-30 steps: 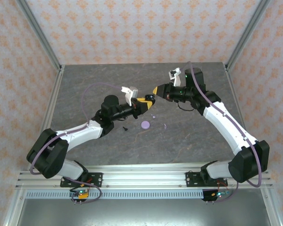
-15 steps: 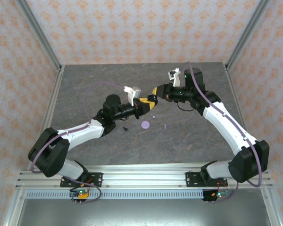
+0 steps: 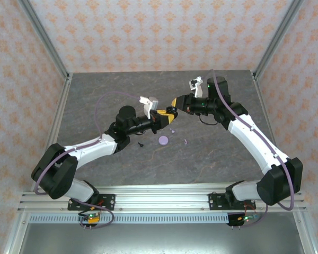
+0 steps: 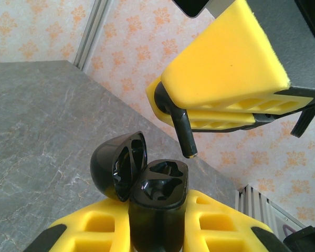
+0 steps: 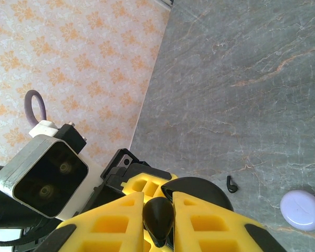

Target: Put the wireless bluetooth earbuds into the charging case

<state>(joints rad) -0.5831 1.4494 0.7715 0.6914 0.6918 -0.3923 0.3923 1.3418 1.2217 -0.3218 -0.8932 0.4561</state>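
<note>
My left gripper [image 4: 157,223] is shut on the black charging case [image 4: 158,202], held upright with its lid [image 4: 117,164] swung open and both sockets empty. Just above it, my right gripper [image 5: 158,212] is shut on a black earbud [image 5: 158,220]. The earbud's stem [image 4: 182,128] points down, its tip a little above and beyond the case's far rim, not touching. In the top view the left gripper [image 3: 163,117] and right gripper [image 3: 174,105] meet above mid-table. A second black earbud [image 3: 140,144] [image 5: 230,184] lies on the table. Two tiny lavender earbuds [image 3: 185,141] [image 3: 172,130] lie nearby.
A round lavender disc [image 3: 163,140] [image 5: 302,208] lies on the grey marbled table [image 3: 217,153] just below the grippers. Patterned walls and metal posts [image 3: 42,37] ring the table. The left wrist camera housing [image 5: 42,176] sits close beside my right fingers.
The left gripper with the case has edged slightly right, closer under the right gripper's earbud. Over the last half second nothing visibly moved.
</note>
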